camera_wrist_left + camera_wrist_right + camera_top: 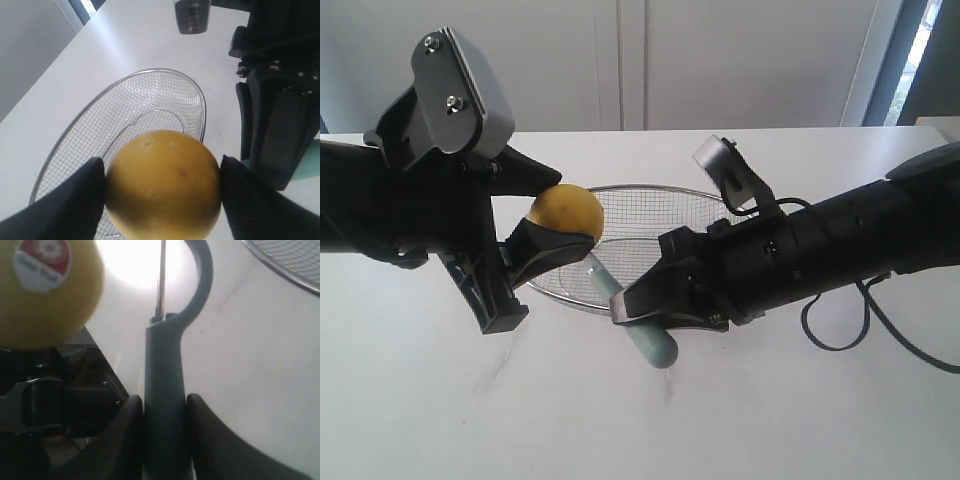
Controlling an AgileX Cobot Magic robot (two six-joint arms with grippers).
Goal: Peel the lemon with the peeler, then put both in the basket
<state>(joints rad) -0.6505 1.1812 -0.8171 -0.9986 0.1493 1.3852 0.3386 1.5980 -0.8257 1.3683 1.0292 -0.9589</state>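
Note:
My left gripper is shut on the round yellow lemon, holding it above the near-left rim of the wire-mesh basket. In the left wrist view the lemon sits squeezed between both black fingers, with the basket below it. My right gripper is shut on the handle of the pale teal peeler, whose head points up toward the lemon. The right wrist view shows the peeler clamped between the fingers, its curved head and metal blade close beside the lemon, which carries a red and white sticker.
The white table spreads all round the basket. The two arms face each other across the basket's front rim. A white wall and a window strip lie behind the table.

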